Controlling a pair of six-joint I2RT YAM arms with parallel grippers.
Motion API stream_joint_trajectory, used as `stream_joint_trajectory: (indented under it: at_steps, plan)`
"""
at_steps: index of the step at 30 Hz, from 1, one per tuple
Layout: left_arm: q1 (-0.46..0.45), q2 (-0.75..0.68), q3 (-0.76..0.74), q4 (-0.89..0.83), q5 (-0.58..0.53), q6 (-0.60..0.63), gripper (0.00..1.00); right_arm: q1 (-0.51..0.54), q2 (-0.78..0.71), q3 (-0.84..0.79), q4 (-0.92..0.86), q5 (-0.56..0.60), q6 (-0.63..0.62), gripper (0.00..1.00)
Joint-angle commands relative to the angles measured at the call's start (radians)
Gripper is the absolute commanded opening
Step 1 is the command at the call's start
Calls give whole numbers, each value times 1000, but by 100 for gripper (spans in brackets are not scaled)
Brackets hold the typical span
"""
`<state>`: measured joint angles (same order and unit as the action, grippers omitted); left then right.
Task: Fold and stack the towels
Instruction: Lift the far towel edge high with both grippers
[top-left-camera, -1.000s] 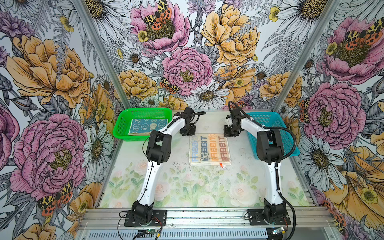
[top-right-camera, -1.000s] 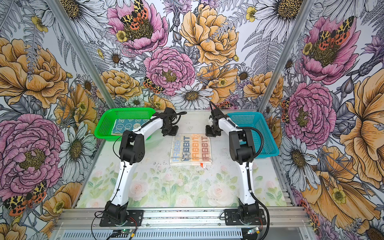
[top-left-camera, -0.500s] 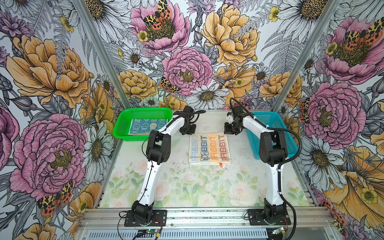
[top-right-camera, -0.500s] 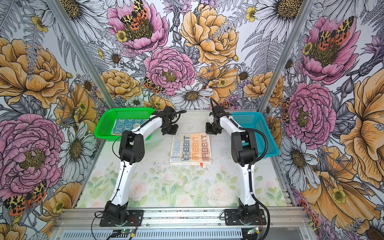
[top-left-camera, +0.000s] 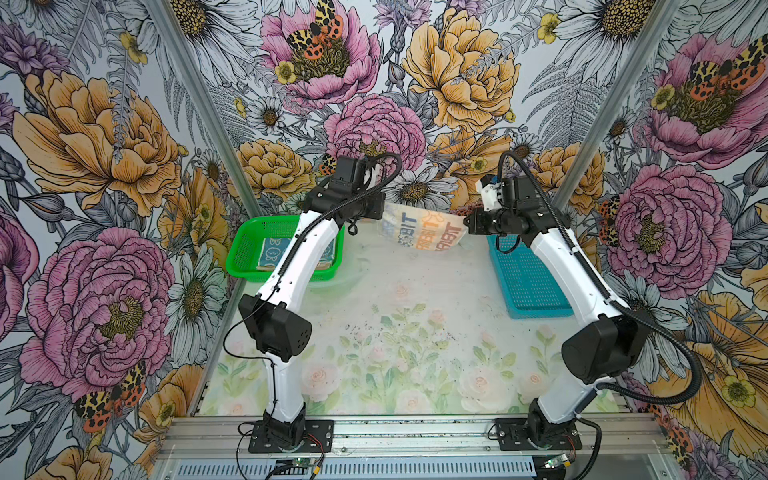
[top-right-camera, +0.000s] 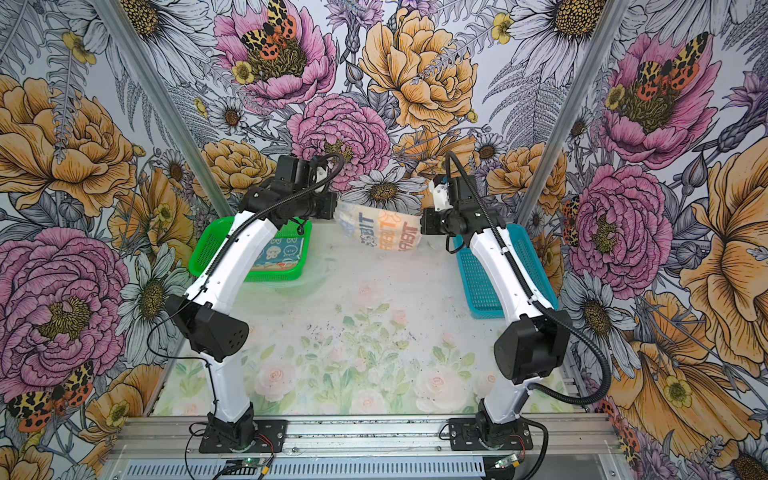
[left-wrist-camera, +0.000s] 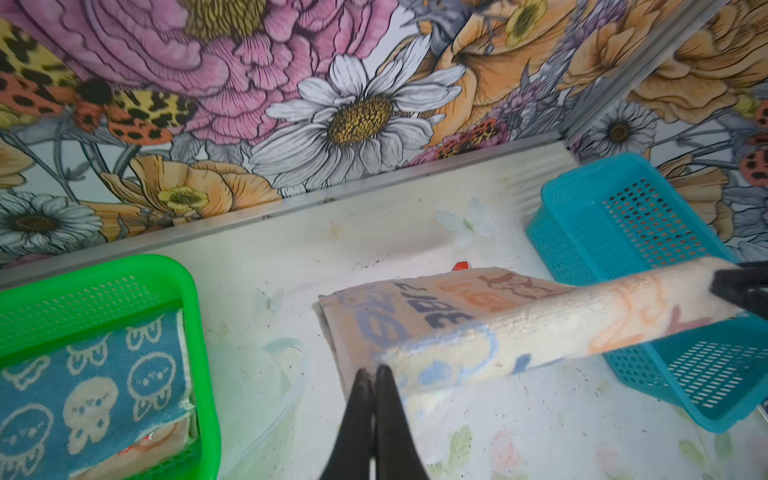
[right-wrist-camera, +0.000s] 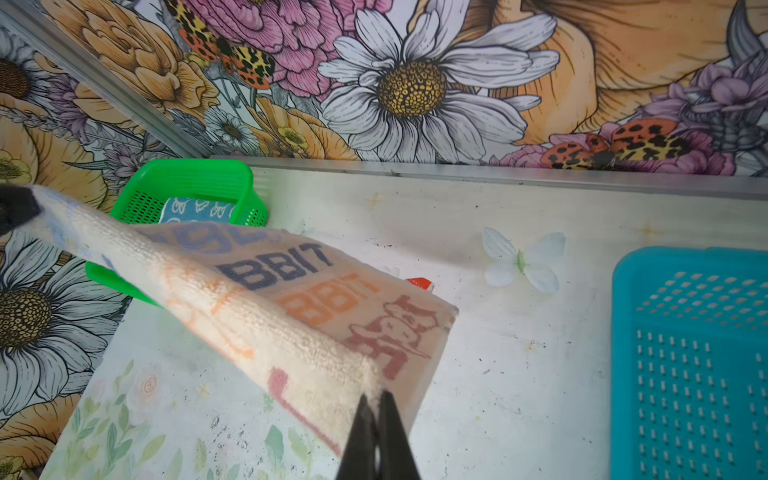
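Quick count: three towels total, one striped RABBIT towel (top-left-camera: 424, 232), one teal-blue bunny towel (left-wrist-camera: 83, 395), and one orange towel (left-wrist-camera: 141, 451) that's barely showing. Two mesh baskets: one green basket (top-left-camera: 245, 249), one blue basket (top-left-camera: 528, 282). Two robot arms: left arm (top-left-camera: 307, 253), right arm (top-left-camera: 569, 266).

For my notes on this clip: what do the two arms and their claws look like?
The two arms match. The left arm and right arm have smooth white links joined by bulky black joint housings, and stand on black slotted base plates. Black ribbed conduit runs along each. The left claw and right claw have thin, black, tapering fingers.
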<state>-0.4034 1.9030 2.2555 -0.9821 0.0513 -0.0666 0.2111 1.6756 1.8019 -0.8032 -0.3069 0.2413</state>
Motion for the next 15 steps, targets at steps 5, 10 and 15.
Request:
stream_joint_trajectory:
  at_steps: [5,10,15]
  plan:
    - [-57,-247,-133,24,-102,14,0,41,-231,-93,-2,26,-46,0]
    - [-162,-457,-307,23,-166,-43,0,73,-426,-184,-5,10,-31,0]
    - [-186,-601,-503,27,-134,-156,0,72,-510,-271,-56,-4,41,0]
